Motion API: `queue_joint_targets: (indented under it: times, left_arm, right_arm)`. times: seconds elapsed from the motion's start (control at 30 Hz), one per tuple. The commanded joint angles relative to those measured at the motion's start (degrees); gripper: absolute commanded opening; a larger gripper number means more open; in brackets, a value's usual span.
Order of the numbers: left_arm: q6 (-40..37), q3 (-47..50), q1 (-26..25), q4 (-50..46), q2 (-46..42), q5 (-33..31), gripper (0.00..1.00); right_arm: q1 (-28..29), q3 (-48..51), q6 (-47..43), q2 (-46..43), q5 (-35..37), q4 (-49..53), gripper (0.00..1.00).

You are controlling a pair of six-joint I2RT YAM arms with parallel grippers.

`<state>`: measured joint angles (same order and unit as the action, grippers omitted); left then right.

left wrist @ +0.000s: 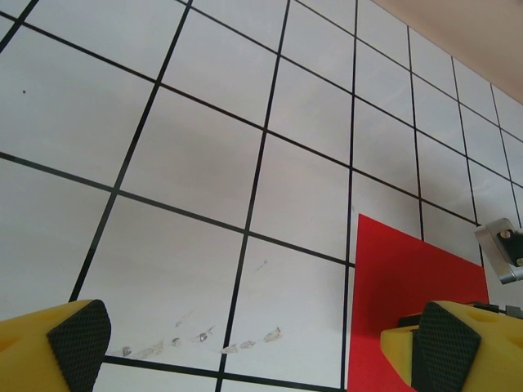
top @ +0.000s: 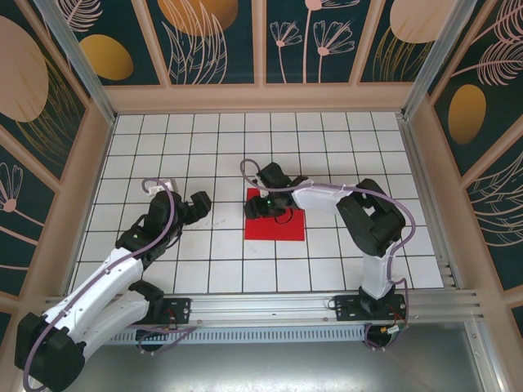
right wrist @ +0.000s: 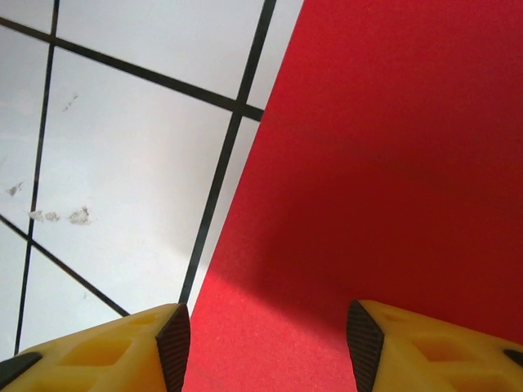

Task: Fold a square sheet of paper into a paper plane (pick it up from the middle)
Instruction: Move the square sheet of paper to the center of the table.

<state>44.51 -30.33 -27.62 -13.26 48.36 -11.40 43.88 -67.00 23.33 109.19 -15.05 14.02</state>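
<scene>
While under right fingers (right wrist: 365,343), square sheet of paper (top: 282,227) on table (top: 204,147)

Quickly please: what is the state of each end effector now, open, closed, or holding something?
Left end effector: open, holding nothing.
Right end effector: open over the red paper, not gripping it.

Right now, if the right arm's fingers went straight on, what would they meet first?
Probably the square sheet of paper: the right fingers stand open over its edge, pointing down at it; depth unclear.
</scene>
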Motion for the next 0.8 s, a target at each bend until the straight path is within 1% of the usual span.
queue_joint_targets:
  times: [0.0, 0.17, 0.23, 0.3, 0.4, 0.5, 0.6, 0.77]
  left_arm:
    - [-2.1, -0.5, 0.4, 3.5, -0.1, -1.5, 0.99]
    - [-0.6, -0.2, 0.4, 6.0, 2.4, -2.7, 0.99]
    - [-2.0, -1.0, 0.5, 7.2, 3.9, -2.4, 0.99]
    - [-4.0, -3.3, 0.4, 6.2, 6.1, -2.5, 0.99]
    - [-5.9, -6.6, 0.4, 3.7, 8.9, -4.0, 0.99]
    - [-5.2, -6.4, 0.5, 3.6, 9.2, -4.7, 0.99]
    - [-3.7, -6.1, 0.5, 4.6, 9.9, -4.4, 0.99]
    - [-0.3, -6.5, 0.4, 6.8, 12.9, -4.3, 0.99]
  right_arm:
    - [0.6, -1.8, 6.8, -2.8, 7.5, 3.1, 0.59]
    - [0.2, -2.6, 18.2, -1.9, 17.5, 4.5, 0.61]
    - [0.2, -3.1, 21.7, -1.6, 20.9, 5.4, 0.63]
    - [0.4, -3.1, 23.8, -1.6, 23.5, 5.4, 0.63]
    - [0.3, -1.7, 23.0, -1.1, 21.9, 1.8, 0.63]
    - [1.0, -0.8, 22.0, -0.9, 21.7, 1.0, 0.63]
    - [1.0, 1.8, 19.2, -0.3, 18.5, -1.6, 0.63]
    - [1.3, 4.9, 16.0, 1.3, 16.5, -3.4, 0.62]
